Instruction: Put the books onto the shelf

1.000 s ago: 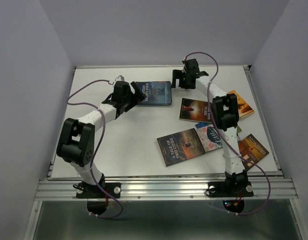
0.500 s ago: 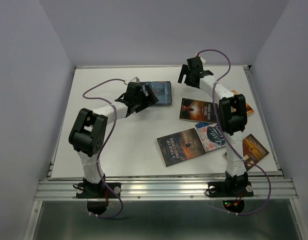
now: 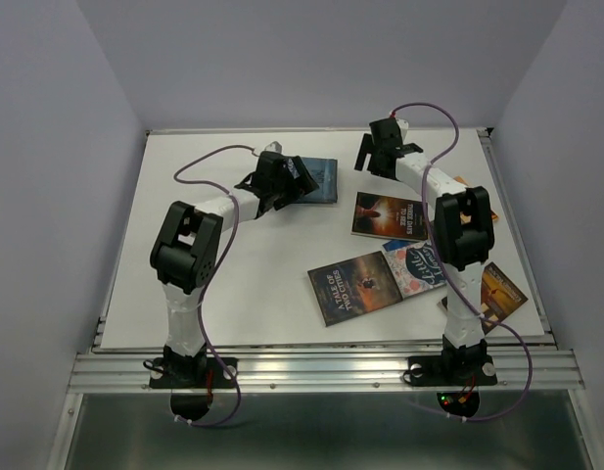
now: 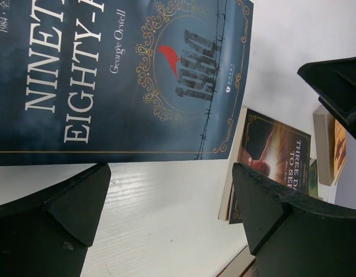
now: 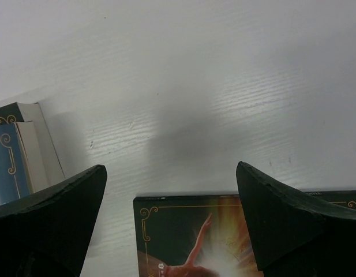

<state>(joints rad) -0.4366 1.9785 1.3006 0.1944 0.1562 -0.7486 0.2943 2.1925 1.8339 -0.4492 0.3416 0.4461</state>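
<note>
Now: bench (image 3: 233, 264), walled three sides, open left of books (image 3: 355, 287). Far centre, blue book (image 3: 323, 182); centre-right, brown book (image 3: 383, 215), rest flat. Both spread, holding nothing: left end effector (image 3: 300, 178) at blue book's edge, right end effector (image 3: 364, 157) over brown book's far edge.

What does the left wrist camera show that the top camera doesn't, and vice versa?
Left wrist only: the title Nineteen Eighty-Four readable on the dark blue book, just ahead of the open left tool. Top only: the Tale of Two Cities book and the whole right arm. Both: the dark blue book and the dark brown book beside it.
</note>
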